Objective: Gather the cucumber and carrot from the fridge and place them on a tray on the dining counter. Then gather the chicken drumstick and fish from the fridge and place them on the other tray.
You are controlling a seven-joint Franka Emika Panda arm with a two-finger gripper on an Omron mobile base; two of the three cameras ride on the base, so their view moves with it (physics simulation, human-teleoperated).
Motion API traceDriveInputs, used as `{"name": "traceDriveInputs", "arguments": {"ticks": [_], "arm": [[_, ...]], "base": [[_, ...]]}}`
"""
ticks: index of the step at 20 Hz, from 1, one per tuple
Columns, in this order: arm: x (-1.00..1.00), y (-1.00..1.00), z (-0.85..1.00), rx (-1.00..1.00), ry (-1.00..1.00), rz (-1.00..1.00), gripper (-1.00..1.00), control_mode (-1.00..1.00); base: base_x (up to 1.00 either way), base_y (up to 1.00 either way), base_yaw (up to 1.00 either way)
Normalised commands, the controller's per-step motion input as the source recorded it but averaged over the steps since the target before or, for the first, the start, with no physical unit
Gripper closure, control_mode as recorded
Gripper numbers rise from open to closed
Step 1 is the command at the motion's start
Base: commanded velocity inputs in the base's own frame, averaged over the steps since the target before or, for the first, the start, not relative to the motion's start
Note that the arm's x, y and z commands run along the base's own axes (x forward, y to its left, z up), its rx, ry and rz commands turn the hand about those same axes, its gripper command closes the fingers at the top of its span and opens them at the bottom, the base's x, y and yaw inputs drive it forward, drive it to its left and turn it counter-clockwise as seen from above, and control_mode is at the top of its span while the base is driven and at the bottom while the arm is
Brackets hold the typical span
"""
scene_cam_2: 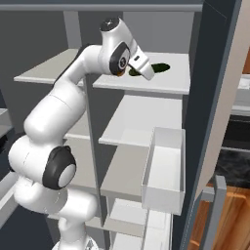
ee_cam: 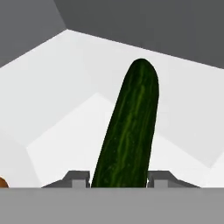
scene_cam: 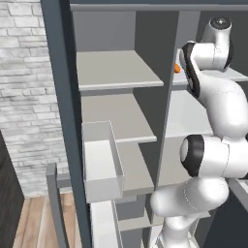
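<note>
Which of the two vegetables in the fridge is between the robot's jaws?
The dark green cucumber, lying between the jaws; the orange carrot sits off to one side.

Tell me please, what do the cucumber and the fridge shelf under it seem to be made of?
Cucumber: vegetable skin, dark green with paler lengthwise streaks, slightly glossy. Shelf: plain white, matte, no grain or wires; probably plastic or painted board, though the flat look leaves this open.

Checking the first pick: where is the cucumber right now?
The cucumber lies on the fridge's upper right shelf, between the gripper fingers in the hand view, with the carrot just left of it.
</note>
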Motion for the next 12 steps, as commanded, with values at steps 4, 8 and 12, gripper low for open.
{"name": "traceDriveInputs", "arguments": {"ticks": [4, 8, 12], "arm": [[-0.96, 0.28, 0.1, 0.0, -0.24, 0.0, 1.0, -1.0], [-0.89, 0.31, 0.1, 0.0, -0.11, 0.0, 1.0, -1.0], [-0.92, 0.38, 0.16, 0.0, -0.03, 0.0, 1.0, -1.0]], "base": [[0.0, 0.0, 0.0], [0.0, 0.0, 0.0], [0.0, 0.0, 0.0]]}}
